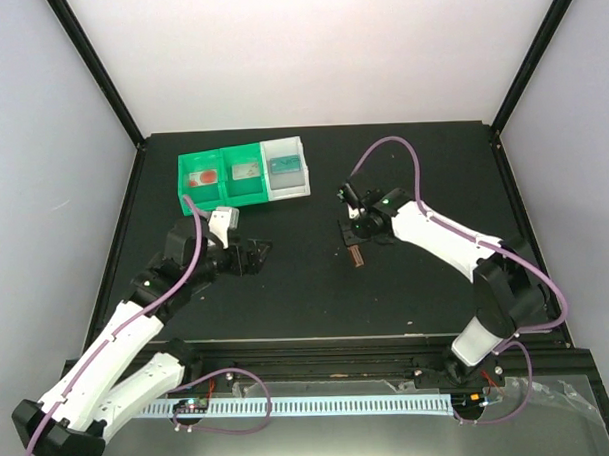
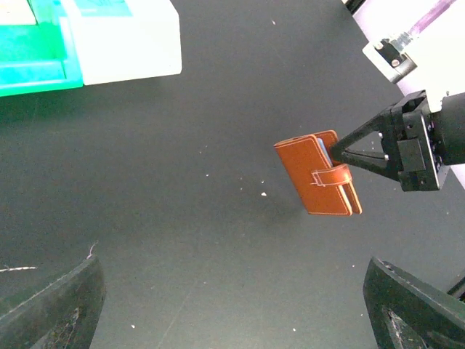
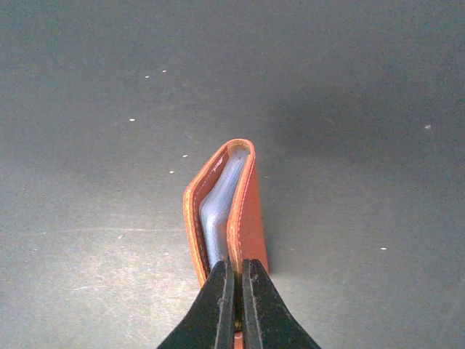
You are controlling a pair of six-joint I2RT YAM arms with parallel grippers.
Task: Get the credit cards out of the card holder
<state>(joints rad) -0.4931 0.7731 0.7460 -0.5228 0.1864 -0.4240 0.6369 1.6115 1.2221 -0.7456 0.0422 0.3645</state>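
Clamps the card holder [image 3: 243, 211] by its edge in the right gripper [image 3: 236, 270], pads together; holder juts straight ahead of those fingertips, strap fastened. Has the left gripper [image 2: 232, 291] spread wide, empty; holder ahead of it, well apart.

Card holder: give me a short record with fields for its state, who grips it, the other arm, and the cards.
card holder: brown, held on edge, strap folded over its open side
gripped by: right jaws, shut on one end of it
left jaws: wide open, apart from the holder, holding nothing
cards: none out on the table; pale blue pockets show between the covers
resting on table or lifted: lifted
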